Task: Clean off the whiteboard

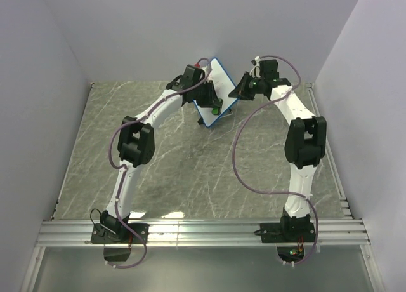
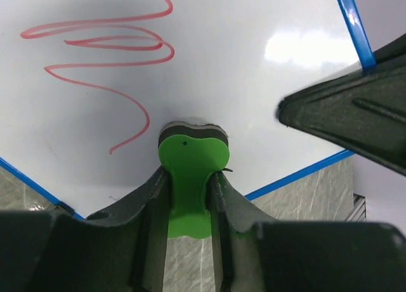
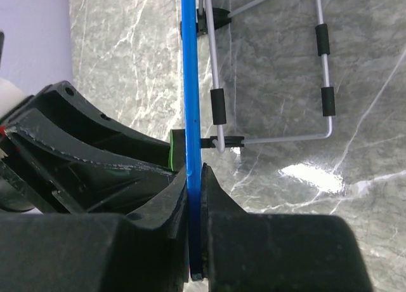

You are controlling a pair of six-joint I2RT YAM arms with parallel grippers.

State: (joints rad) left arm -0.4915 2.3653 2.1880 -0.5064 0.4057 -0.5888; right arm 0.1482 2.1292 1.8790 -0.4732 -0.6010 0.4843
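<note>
White arms [image 1: 295, 193], black joints [image 1: 306, 141], purplish cables [image 1: 235, 157]

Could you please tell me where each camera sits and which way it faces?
Top external: above and behind the bases, looking down at the table; left arm and right arm meet at the whiteboard.
Left wrist: facing the board's scribbled face; left gripper shut on the green eraser.
Right wrist: sighting along the board's blue edge; right gripper shut on it.
Shared: all three show the whiteboard.

A: Grey marbled table [image 1: 190, 171], pale veins, metal rails [image 1: 203, 232] along its near edge.
B: Whiteboard [image 1: 223, 82] tilted at the far end; whether its wire stand [image 3: 327, 101] touches down, can't tell.
</note>
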